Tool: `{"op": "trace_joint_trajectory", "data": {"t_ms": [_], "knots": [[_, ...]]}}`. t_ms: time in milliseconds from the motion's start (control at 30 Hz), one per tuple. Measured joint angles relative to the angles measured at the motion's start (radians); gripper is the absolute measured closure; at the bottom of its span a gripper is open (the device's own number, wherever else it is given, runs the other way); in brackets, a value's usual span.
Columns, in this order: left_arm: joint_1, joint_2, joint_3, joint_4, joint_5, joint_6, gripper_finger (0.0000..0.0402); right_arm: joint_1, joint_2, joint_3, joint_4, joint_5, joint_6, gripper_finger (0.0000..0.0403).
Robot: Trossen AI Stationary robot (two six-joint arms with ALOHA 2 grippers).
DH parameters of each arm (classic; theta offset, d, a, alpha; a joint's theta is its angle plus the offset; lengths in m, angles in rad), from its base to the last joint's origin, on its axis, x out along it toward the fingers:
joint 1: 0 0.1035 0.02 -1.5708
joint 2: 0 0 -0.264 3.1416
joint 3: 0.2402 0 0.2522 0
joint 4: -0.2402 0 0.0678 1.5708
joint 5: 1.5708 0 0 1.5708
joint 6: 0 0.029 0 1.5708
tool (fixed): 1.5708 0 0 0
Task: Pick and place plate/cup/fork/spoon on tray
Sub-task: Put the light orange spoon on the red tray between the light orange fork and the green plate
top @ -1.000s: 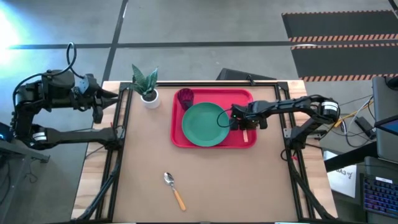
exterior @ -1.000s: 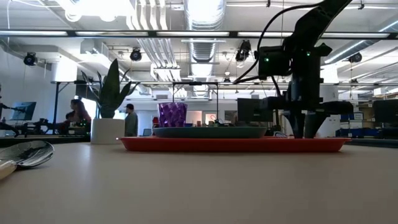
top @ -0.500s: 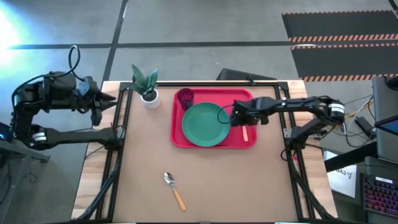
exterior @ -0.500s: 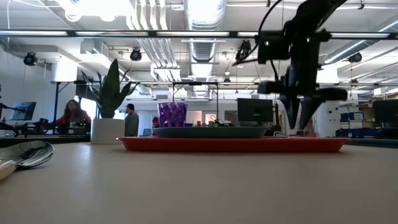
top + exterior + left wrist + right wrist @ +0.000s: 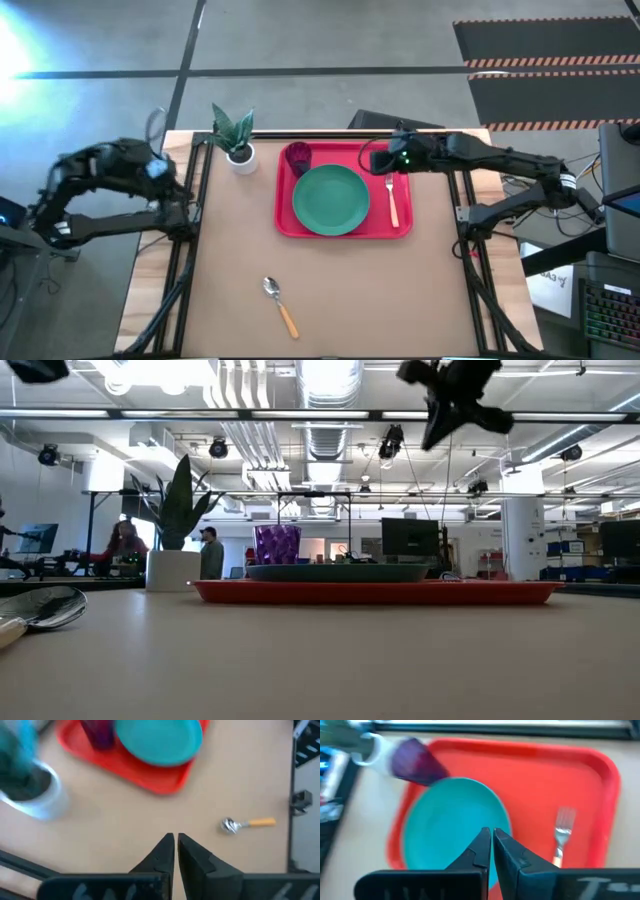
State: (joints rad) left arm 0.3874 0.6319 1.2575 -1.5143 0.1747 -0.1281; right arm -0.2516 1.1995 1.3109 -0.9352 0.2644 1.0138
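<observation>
Over the desk's [image 5: 330, 290] left edge, the left gripper [image 5: 175, 842] hangs with its fingers pressed together on nothing, pointing toward the work area. Just inside the back left corner stands a white pot with a plant [image 5: 236, 140] (no part of the job).

Nearer the front, left of centre, the spoon [image 5: 281, 305] lies alone on the bare desk, well apart from the tray [image 5: 345, 231]; it looks to be the one item left to move.

Further right, the tray holds the rest. The cup [image 5: 298, 157] stands upright in its back left corner, the plate [image 5: 331, 199] lies flat beside it filling the middle, and the fork [image 5: 392, 199] rests in the strip along the tray's right side, tines toward the back, close to the plate.

Above the tray's back right corner the right gripper [image 5: 491, 839] is clenched and empty, lifted clear of the fork.

By my reading, three of four pieces are placed, and the spoon remains (the left arm sits nearer to it).
</observation>
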Motion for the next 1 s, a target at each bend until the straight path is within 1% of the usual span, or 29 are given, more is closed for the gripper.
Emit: {"op": "trace_joint_trajectory", "data": {"t_ms": [133, 300, 367, 467, 533, 633, 700, 800, 933, 1000], "knots": [[0.0, -0.087, -0.172, 0.06, 0.055, -0.058, 0.0401, 0.011, 0.009, 0.087, -0.002, 0.0, -0.063, 0.0394], [-0.002, -0.155, -0.294, 0.153, 0.064, -0.076, 0.0401, 0.009, 0.013, 0.138, -0.004, 0.0, -0.114, 0.0394], [-0.002, -0.161, -0.319, 0.174, 0.079, -0.083, 0.0401, 0.009, 0.012, 0.146, -0.004, 0.001, -0.125, 0.0394], [-0.002, -0.139, -0.324, 0.202, 0.111, -0.111, 0.0401, 0.009, 0.013, 0.15, -0.006, 0.0, -0.135, 0.0394], [-0.01, -0.11, -0.311, 0.219, 0.138, -0.107, 0.0401, 0.009, 0.013, 0.15, -0.006, 0.0, -0.135, 0.0394], [-0.047, -0.056, -0.282, 0.244, 0.149, -0.102, 0.0401, 0.009, 0.012, 0.15, -0.006, 0.0, -0.135, 0.0394], [-0.096, -0.019, -0.276, 0.263, 0.149, -0.101, 0.0401, 0.009, 0.013, 0.15, -0.006, 0.003, -0.135, 0.0394], [-0.2, 0.046, -0.281, 0.32, 0.141, -0.109, 0.0402, 0.009, 0.012, 0.149, -0.006, 0.021, -0.134, 0.0394], [-0.398, 0.148, -0.29, 0.428, 0.085, -0.148, 0.0402, 0.004, 0.013, 0.149, -0.006, 0.025, -0.135, 0.0394], [-0.516, 0.196, -0.292, 0.478, 0.024, -0.191, 0.0402, 0.004, 0.012, 0.149, -0.007, 0.025, -0.141, 0.0394]]}}
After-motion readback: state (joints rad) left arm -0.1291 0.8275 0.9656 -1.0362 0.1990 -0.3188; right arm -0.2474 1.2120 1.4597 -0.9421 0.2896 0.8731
